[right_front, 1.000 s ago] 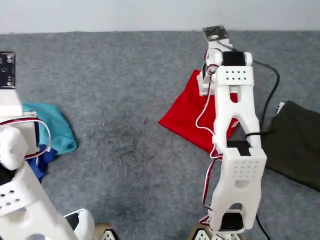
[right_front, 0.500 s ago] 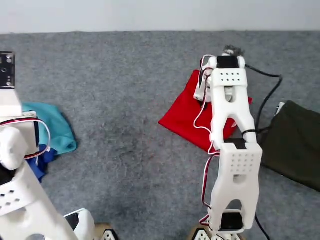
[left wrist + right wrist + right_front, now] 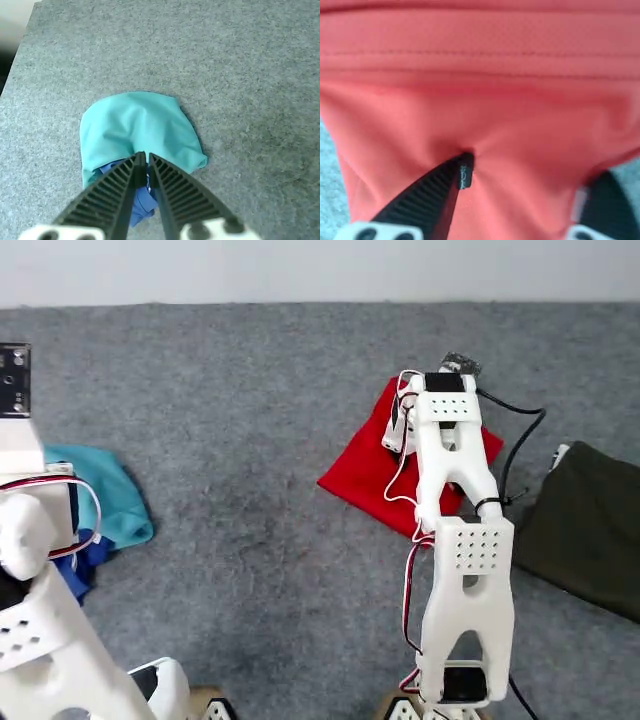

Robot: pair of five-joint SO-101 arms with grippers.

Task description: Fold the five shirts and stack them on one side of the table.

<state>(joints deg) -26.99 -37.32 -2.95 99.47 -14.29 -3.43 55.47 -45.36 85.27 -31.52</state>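
One layer was all the spread right end effector [image 3: 532,186], nosed into the red shirt [image 3: 358,476] at the right of the desk [image 3: 230,380], might have pinched, dragging the fold crooked.

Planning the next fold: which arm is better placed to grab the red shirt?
Right. The right gripper sits on the red shirt, a fingertip pressed into the cloth; the left gripper hangs above the teal shirt, well away.
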